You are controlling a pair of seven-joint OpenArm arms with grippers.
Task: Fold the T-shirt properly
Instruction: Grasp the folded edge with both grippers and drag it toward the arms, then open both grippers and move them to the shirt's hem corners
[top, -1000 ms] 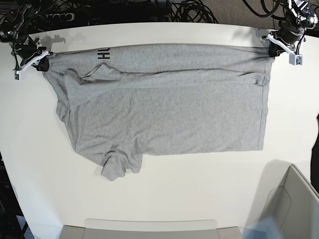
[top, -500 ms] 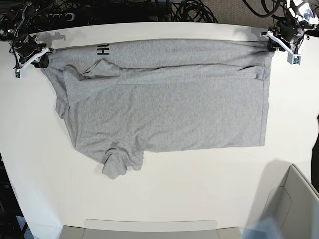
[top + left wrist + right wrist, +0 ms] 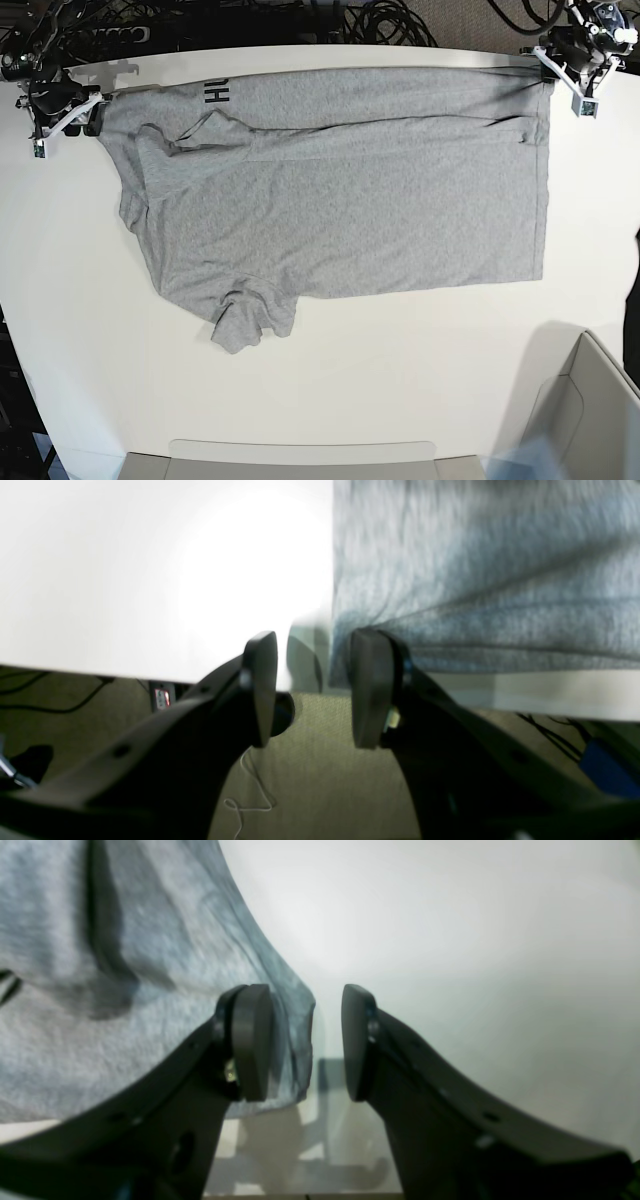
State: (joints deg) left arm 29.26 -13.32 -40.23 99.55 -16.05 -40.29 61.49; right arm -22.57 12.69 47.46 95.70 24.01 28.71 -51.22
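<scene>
Grey box (image 3: 590, 425) at the white table's (image 3: 400, 380) corner.

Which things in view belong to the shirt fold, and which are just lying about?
For the fold:
- grey T-shirt
- left gripper
- right gripper
- white table

Just about:
- grey bin, lower right
- dark cables, far edge

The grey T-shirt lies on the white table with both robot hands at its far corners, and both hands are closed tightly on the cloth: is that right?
Not quite: in the wrist views, the left hand and right hand are both open. The rest stands.
</scene>
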